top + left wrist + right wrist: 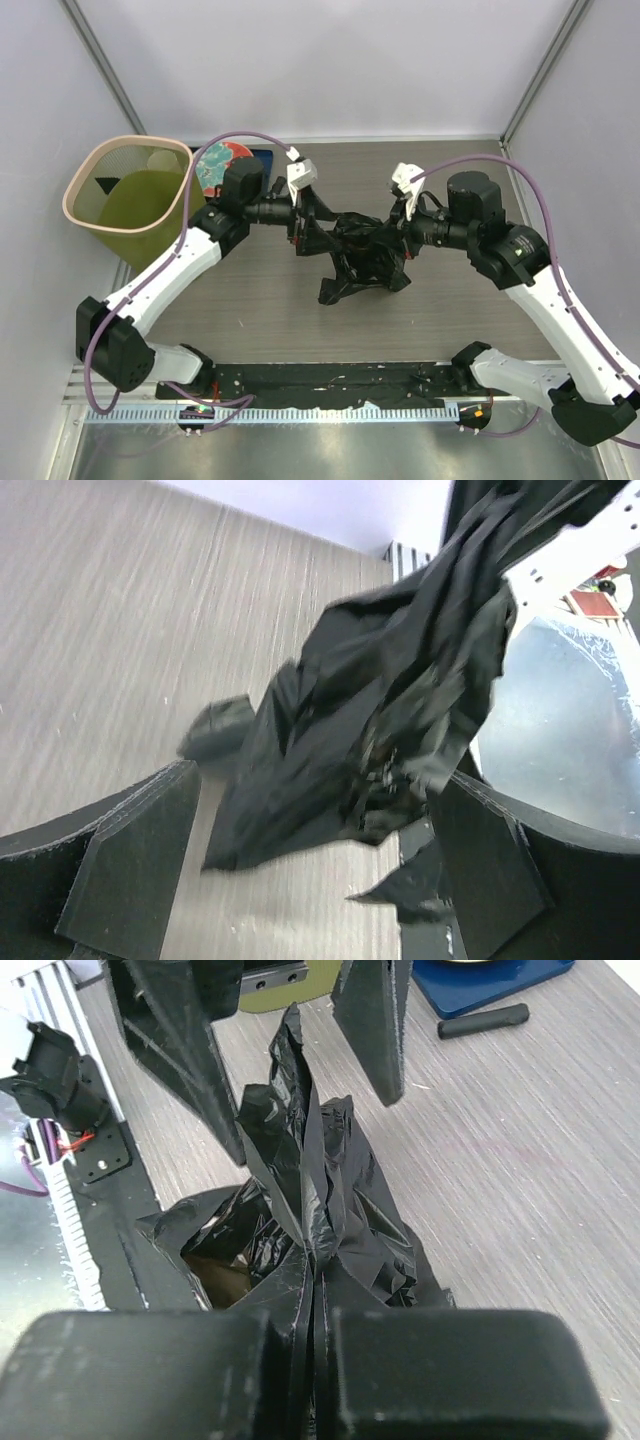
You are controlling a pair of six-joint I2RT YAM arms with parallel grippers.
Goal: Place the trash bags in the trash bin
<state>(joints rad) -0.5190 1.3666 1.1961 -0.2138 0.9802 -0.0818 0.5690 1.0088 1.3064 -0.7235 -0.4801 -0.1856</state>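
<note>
The right hand (318,1360) is pressed together, pinching a twisted fold of the black trash bag (358,262). The bag, one crumpled mass as far as can be told, hangs in the air between the two arms. The left hand (310,870) is spread, with film lying between its fingers. Farther left stands one bin (75,180), with a small dark shape inside, too unclear to name. One plate (222,165) is half hidden behind the left arm.

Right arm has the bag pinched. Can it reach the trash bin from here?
Probably not directly. The trash bin stands far left of the right gripper, and the left arm lies between, its open left gripper straddling the trash bag's other end.
</note>
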